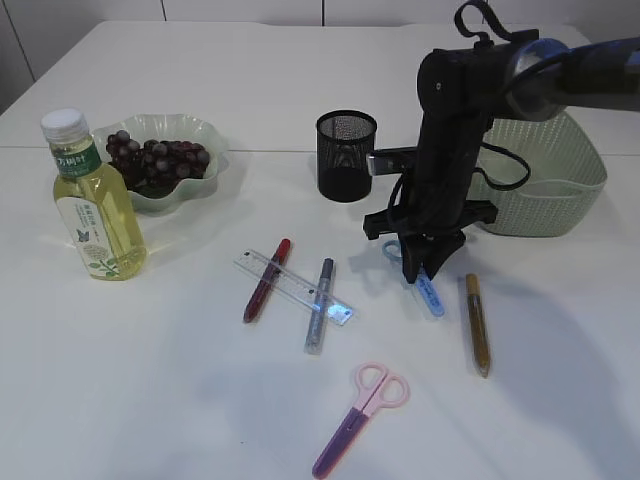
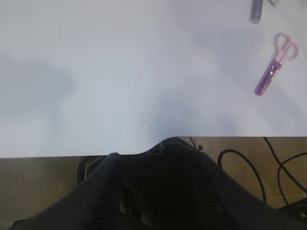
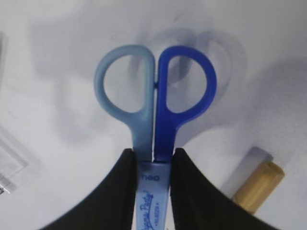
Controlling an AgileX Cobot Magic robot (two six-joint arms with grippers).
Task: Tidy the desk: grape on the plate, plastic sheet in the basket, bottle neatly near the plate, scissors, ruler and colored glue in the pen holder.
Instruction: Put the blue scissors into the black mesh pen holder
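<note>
My right gripper (image 1: 424,262) (image 3: 153,163) points straight down and is shut on the blue scissors (image 1: 428,292) (image 3: 156,96), just below their two handle loops. The scissors' tip is at the table. Pink-purple scissors (image 1: 362,403) (image 2: 276,64) lie at the front. A clear ruler (image 1: 296,288) lies across a red glue pen (image 1: 266,281) and a grey glue pen (image 1: 320,305). A gold glue pen (image 1: 477,323) (image 3: 256,187) lies to the right. Grapes (image 1: 160,158) are on the green plate (image 1: 216,140). The bottle (image 1: 95,215) stands upright left of the plate. The left gripper (image 2: 163,191) is a dark blur. No plastic sheet shows.
The black mesh pen holder (image 1: 346,155) stands just left of my right arm. The pale green basket (image 1: 560,190) sits right behind that arm. The left wrist view looks down over the table's front edge (image 2: 57,153), with cables (image 2: 240,165) below.
</note>
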